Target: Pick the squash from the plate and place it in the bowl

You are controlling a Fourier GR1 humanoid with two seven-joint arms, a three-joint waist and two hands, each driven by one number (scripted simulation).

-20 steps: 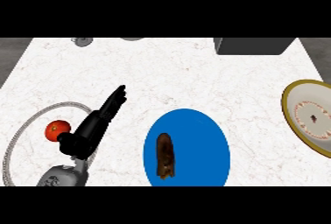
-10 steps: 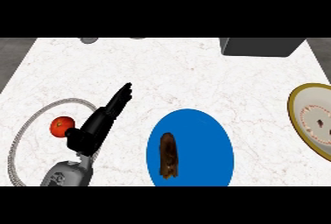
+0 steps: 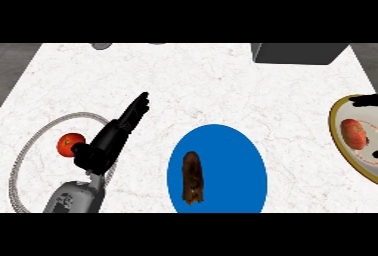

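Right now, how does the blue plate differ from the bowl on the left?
The blue plate is a solid blue flat disc; the bowl shows only as a thin grey-white rim with counter showing through. The plate holds a dark brown object; the bowl holds a small red fruit. The left hand overlaps the bowl's rim, not the plate. Both are round.

My right robot hand [image 3: 366,101]: only dark fingertips show at the right edge; pose not readable. Bowl [image 3: 341,131] cut off by the right edge. Blue plate [image 3: 229,150] clipped along the bottom. Grey ring [image 3: 38,137] partly hidden behind my left forearm [image 3: 74,195]. Dark box [image 3: 299,52] cut at the top. Small grey items [image 3: 102,46] at the tabletop's far edge: too small to identify.
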